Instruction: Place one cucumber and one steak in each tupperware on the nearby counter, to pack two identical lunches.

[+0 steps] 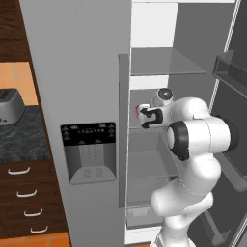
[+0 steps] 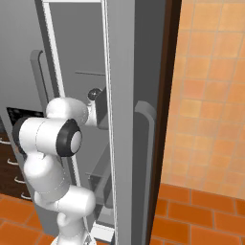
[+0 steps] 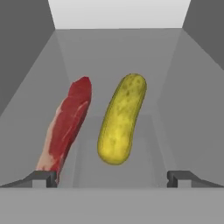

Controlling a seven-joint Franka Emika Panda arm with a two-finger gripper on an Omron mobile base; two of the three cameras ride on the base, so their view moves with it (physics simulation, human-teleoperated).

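Observation:
In the hand view a yellow-green cucumber (image 3: 120,120) and a red steak (image 3: 68,122) with pale streaks lie side by side on a grey fridge shelf, the steak on the left. My gripper (image 3: 111,179) is open just in front of them, and the left fingertip (image 3: 43,178) sits near the steak's near end. Nothing is between the fingers. From the left base view the gripper (image 1: 142,115) reaches into the open fridge at mid-shelf height, with a red bit of the steak (image 1: 142,106) beside it. The tupperware is out of view. The counter (image 1: 21,137) lies far left.
The fridge's closed left door with its dispenser panel (image 1: 89,152) stands between the fridge interior and the counter. The open right door (image 1: 231,101) with its bins hangs on the right. A silver toaster (image 1: 9,106) sits on the counter. Glass shelves (image 1: 164,62) sit above and below the hand.

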